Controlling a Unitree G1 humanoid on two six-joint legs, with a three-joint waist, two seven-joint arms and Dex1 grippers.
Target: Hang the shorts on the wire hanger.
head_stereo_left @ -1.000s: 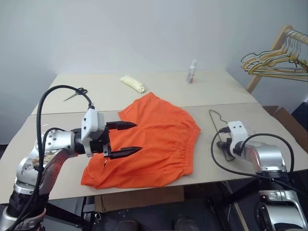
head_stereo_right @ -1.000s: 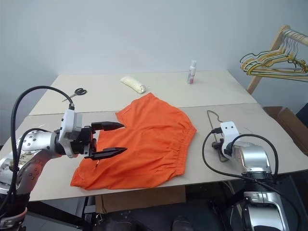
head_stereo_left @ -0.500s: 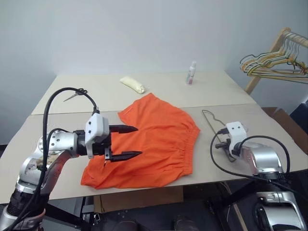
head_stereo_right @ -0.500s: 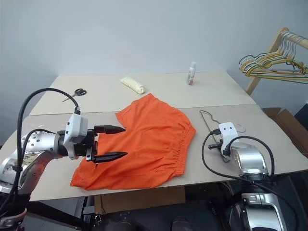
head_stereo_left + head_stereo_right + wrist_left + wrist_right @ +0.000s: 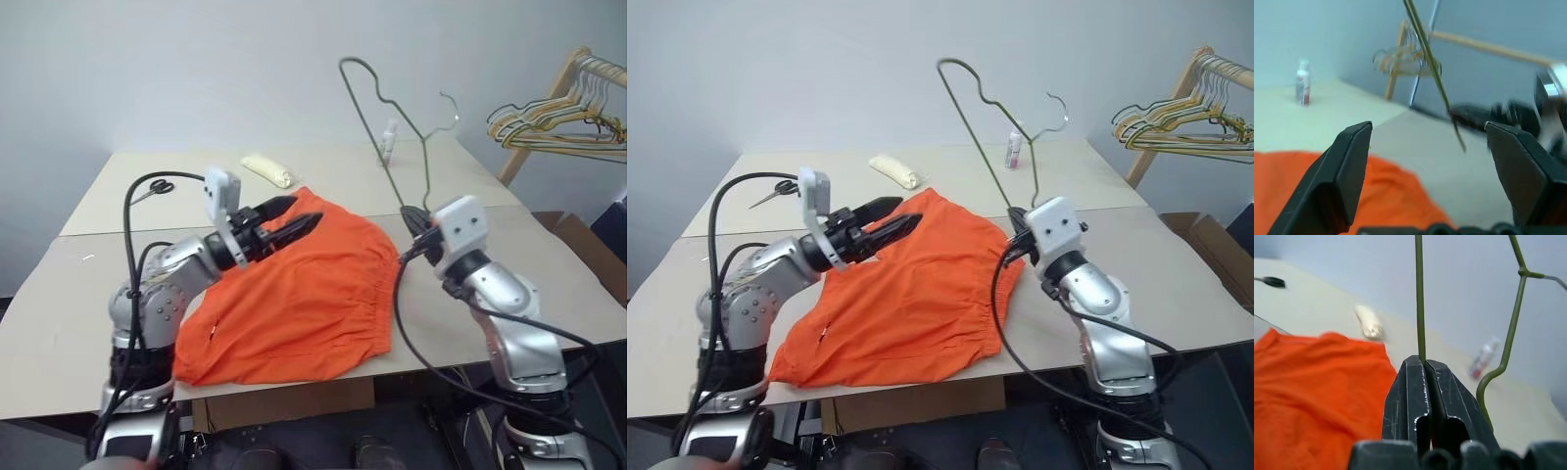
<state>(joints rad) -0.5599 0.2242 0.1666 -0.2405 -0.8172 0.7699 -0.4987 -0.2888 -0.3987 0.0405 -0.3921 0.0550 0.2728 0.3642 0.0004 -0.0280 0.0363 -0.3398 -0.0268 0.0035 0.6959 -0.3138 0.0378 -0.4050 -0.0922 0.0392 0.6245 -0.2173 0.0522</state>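
1. The shorts (image 5: 299, 294) lie spread flat on the bench (image 5: 59, 304), near its front edge, with the gathered waistband toward the robot's right.
2. The right pincer (image 5: 409, 221) is pressed together on the wire hanger (image 5: 387, 108), pinching one thin wire of it between its black fingers (image 5: 1411, 401); the right wrist view shows the wire rising straight out of the closed tips.
3. The wire hanger is held up in the air above the far right part of the shorts, clear of the bench. It stands roughly upright and tilted, its frame reaching well above the pincer, with the curved hook end toward the robot's right.
4. The left pincer (image 5: 284, 217) is spread wide and holds nothing. It hovers over the far left part of the shorts, pointing toward the hanger and the right pincer.
5. In the left wrist view, the two left fingers (image 5: 1347, 176) stand wide apart, and the hanger wire crosses the gap between them farther off, with the right pincer behind it.
6. The two pincers are near each other but apart, with orange cloth below the gap.
7. On the far part of the bench lie scissors (image 5: 149, 190), a pale yellow bundle (image 5: 268, 169) and a small white bottle (image 5: 1013, 152).
8. A wooden rack (image 5: 549, 108) to the robot's right carries a bunch of coloured hangers (image 5: 554, 125).
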